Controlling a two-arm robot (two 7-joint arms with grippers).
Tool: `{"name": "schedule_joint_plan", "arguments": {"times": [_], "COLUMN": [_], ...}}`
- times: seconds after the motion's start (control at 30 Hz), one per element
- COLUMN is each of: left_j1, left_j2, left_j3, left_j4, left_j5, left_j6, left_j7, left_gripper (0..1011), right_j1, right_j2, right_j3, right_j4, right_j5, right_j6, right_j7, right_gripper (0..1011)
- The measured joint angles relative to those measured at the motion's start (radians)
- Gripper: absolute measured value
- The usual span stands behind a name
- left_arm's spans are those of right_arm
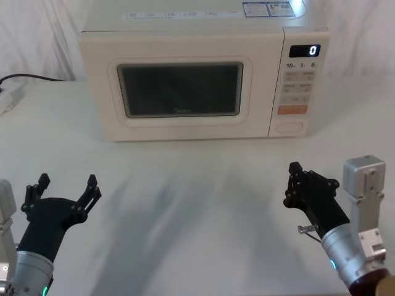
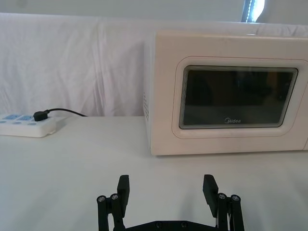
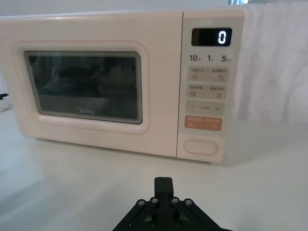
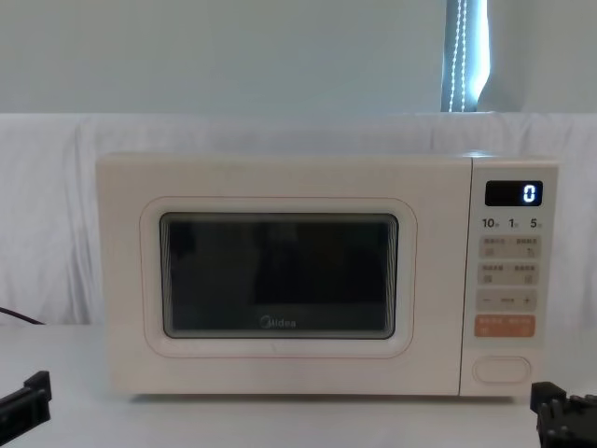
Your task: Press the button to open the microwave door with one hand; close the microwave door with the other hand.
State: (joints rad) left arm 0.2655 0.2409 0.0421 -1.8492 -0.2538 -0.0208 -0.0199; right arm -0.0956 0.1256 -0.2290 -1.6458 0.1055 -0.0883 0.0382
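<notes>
reads "midea" in small grey letters on the microwave door (image 1: pixel 179 92), centred under its dark window. shows a lit "0" on the black display (image 1: pixel 305 50) at the top of the control panel (image 1: pixel 299 83), with "10", "1" and "5" printed just below; small writing on the beige square keys too fine to read. carries two blue-and-white stickers (image 1: pixel 266 8) on the top face of the microwave (image 1: pixel 203 24), text illegible.

sits shut, flush with the cream body, facing the robot; long axis runs left to right across the white table (image 1: pixel 197 203). lies at the bottom of the control panel, right of the door: the button (image 1: pixel 290 127), a wide oval key with its long axis horizontal, directly under the orange rectangular key (image 1: pixel 292 110).

hovers low over the table at the near left, well short of the microwave: left gripper (image 1: pixel 66 188), fingers spread wide, holding nothing. hangs at the near right, roughly in line with the control panel: right gripper (image 1: pixel 300 180), fingers pressed together, holding nothing, apart from the button.

rests on the table at far left with a black plug in it: a white power strip (image 2: pixel 26 125).
</notes>
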Motion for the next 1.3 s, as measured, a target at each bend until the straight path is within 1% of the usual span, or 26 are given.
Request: {"name": "schedule_joint_plan", "arguments": {"times": [0.17, 0.33, 0.4, 0.43, 0.53, 0.63, 0.73, 0.77, 0.87, 0.93, 1.0, 1.07, 1.3], "left_j1": [0.0, 0.0, 0.0, 0.0, 0.0, 0.0, 0.0, 0.0, 0.0, 0.0, 0.0, 0.0, 0.0], "left_j2": [0.0, 0.0, 0.0, 0.0, 0.0, 0.0, 0.0, 0.0, 0.0, 0.0, 0.0, 0.0, 0.0], "left_j3": [0.0, 0.0, 0.0, 0.0, 0.0, 0.0, 0.0, 0.0, 0.0, 0.0, 0.0, 0.0, 0.0], "left_j4": [0.0, 0.0, 0.0, 0.0, 0.0, 0.0, 0.0, 0.0, 0.0, 0.0, 0.0, 0.0, 0.0], "left_j5": [0.0, 0.0, 0.0, 0.0, 0.0, 0.0, 0.0, 0.0, 0.0, 0.0, 0.0, 0.0, 0.0], "left_j6": [0.0, 0.0, 0.0, 0.0, 0.0, 0.0, 0.0, 0.0, 0.0, 0.0, 0.0, 0.0, 0.0], "left_j7": [0.0, 0.0, 0.0, 0.0, 0.0, 0.0, 0.0, 0.0, 0.0, 0.0, 0.0, 0.0, 0.0], "left_gripper": [1001, 1001, 1001, 1001, 1001, 1001, 1001, 1001, 1001, 1001, 1001, 1001, 1001], "right_j1": [0.039, 0.09, 0.111, 0.111, 0.151, 0.179, 0.219, 0.219, 0.262, 0.27, 0.3, 0.311, 0.372], "right_j2": [-0.02, -0.036, -0.038, -0.038, -0.04, -0.041, -0.042, -0.042, -0.044, -0.044, -0.046, -0.049, -0.063], "right_j3": [0.012, 0.028, 0.033, 0.033, 0.039, 0.042, 0.046, 0.046, 0.047, 0.047, 0.048, 0.049, 0.064], "right_j4": [0.052, 0.107, 0.126, 0.126, 0.161, 0.183, 0.224, 0.224, 0.274, 0.284, 0.324, 0.342, 0.439], "right_j5": [0.009, 0.017, 0.018, 0.018, 0.018, 0.018, 0.018, 0.018, 0.016, 0.014, 0.008, 0.006, 0.002], "right_j6": [0.003, 0.032, 0.048, 0.048, 0.073, 0.084, 0.097, 0.097, 0.099, 0.099, 0.093, 0.088, 0.039], "right_j7": [0.025, 0.055, 0.065, 0.065, 0.078, 0.085, 0.096, 0.096, 0.1, 0.101, 0.101, 0.101, 0.099], "right_gripper": [0, 0, 0, 0, 0, 0, 0, 0, 0, 0, 0, 0, 0]}}
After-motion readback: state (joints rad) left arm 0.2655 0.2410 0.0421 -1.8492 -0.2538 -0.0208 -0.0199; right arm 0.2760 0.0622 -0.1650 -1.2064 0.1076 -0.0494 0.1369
